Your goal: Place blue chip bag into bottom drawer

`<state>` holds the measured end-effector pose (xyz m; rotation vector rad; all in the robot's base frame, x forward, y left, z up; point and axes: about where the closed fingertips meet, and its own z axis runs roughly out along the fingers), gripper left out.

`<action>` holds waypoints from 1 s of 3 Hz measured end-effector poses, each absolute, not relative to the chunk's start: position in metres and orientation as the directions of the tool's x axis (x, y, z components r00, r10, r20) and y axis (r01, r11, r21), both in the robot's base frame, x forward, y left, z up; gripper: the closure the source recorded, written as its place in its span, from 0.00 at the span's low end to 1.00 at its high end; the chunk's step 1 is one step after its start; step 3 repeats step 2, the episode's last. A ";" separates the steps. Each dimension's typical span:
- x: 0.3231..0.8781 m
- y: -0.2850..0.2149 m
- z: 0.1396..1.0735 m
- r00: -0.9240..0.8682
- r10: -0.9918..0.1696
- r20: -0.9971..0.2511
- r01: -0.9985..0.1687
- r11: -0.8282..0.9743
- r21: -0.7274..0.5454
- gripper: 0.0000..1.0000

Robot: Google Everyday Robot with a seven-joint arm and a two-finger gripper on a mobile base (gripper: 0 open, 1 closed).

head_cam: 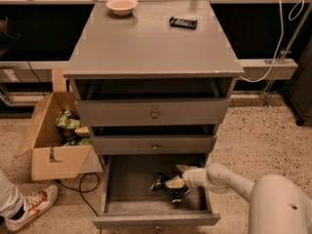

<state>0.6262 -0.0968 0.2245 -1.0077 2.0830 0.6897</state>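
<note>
Already the bag (162,182) is inside the open drawer (126,191), below the counter's (146,43) near edge and toward its right corner; it seems to lie on the drawer floor; the pincer (176,178) is down in the drawer, right against the bag; it is open and has let go of the bag; what remains, I judge, is clearing the arm.
</note>
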 end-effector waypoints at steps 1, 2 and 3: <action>0.619 -0.121 0.240 -0.442 -0.345 -0.828 -0.792 0.583 0.180 0.00; 0.598 -0.181 0.270 -0.437 -0.274 -0.857 -0.740 0.651 0.169 0.00; 0.598 -0.181 0.270 -0.437 -0.274 -0.857 -0.740 0.651 0.169 0.00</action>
